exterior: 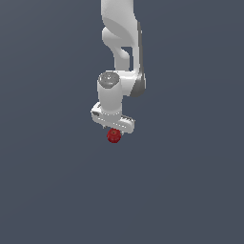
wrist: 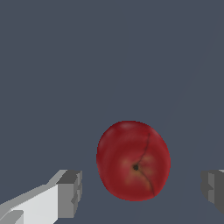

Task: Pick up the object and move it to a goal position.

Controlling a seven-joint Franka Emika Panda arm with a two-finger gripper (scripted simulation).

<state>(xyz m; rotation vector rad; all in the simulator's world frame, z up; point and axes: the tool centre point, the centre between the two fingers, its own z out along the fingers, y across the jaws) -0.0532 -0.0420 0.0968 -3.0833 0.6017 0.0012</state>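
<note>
The object, a small glossy dark red apple (exterior: 114, 137), lies on the flat grey floor directly under the white hand of the arm. In the wrist view the apple (wrist: 133, 159) shows its dimpled top and sits between the two grey fingertips, one fingertip (wrist: 70, 192) on one side and the other (wrist: 214, 189) at the frame's edge. Floor is visible between each fingertip and the fruit, so neither touches it. My gripper (exterior: 114, 132) (wrist: 142, 191) is open and straddles the apple, pointing straight down.
Plain dark grey floor (exterior: 190, 190) lies all around. The white arm (exterior: 121, 43) rises behind the hand toward the exterior view's top.
</note>
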